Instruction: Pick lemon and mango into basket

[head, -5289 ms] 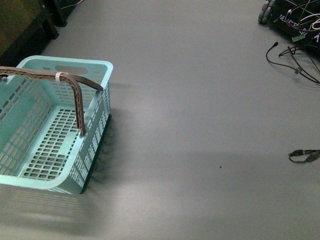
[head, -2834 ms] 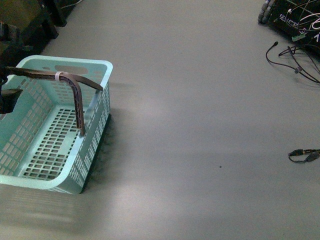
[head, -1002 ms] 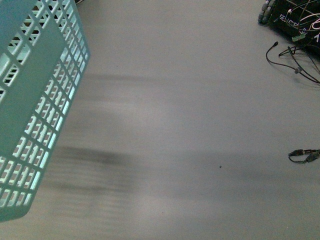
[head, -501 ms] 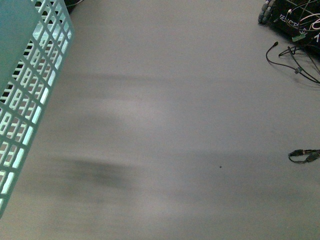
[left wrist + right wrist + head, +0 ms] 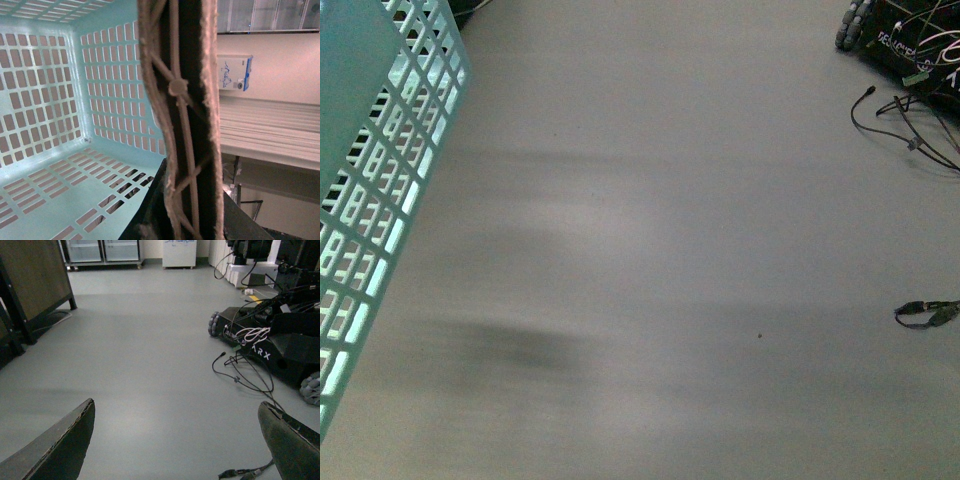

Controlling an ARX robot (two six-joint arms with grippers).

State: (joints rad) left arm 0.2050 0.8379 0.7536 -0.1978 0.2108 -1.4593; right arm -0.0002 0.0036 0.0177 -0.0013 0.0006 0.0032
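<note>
The mint-teal basket [image 5: 375, 190] hangs off the floor at the far left of the front view, its slotted side tilted toward the camera. In the left wrist view its slotted walls and floor [image 5: 60, 125] fill the left of the picture, and my left gripper [image 5: 182, 220] is shut on the brown ribbed handle [image 5: 182, 100]. My right gripper [image 5: 177, 440] is open over bare grey floor, nothing between its fingers [image 5: 65, 445]. The lemon and the mango are out of view.
Black cables [image 5: 910, 125] and a wheeled robot base [image 5: 270, 347] lie at the right. A cable end [image 5: 925, 314] rests on the floor at the right edge. A dark stand [image 5: 30, 285] sits at the left, cabinets [image 5: 102, 250] far back.
The basket stood on the floor earlier; it has been lifted by its handle and now hangs tilted at the left edge, swinging slightly.
</note>
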